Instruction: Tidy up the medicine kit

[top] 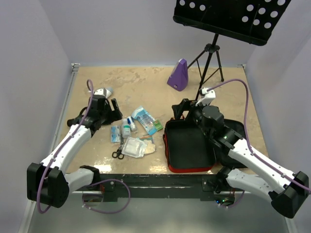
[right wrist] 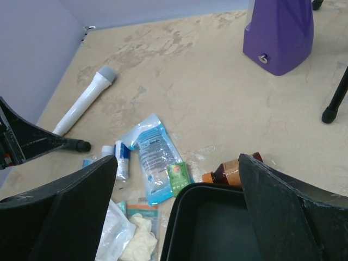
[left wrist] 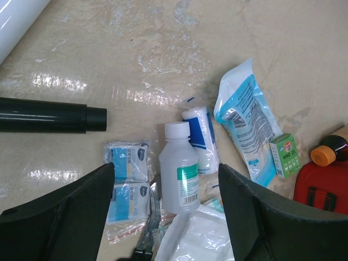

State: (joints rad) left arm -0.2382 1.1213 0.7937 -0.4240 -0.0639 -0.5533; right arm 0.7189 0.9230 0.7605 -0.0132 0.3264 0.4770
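Left fingers [left wrist: 60, 217] and right fingers [right wrist: 60, 212] spread; soft black-lined medicine kit [top: 187, 145] open.

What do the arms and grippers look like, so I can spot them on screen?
The left arm and right arm are white-shelled links with black joints; a lilac cable loops along each. The left gripper and right gripper have broad matte-black fingers.

Ahead of my left gripper [left wrist: 166, 179] I see a smooth plastic bottle [left wrist: 179, 174] and a glossy film pouch [left wrist: 244, 119] on the shiny mottled tabletop [left wrist: 163, 49]; the medicine kit [right wrist: 217, 234] lining looks matt.
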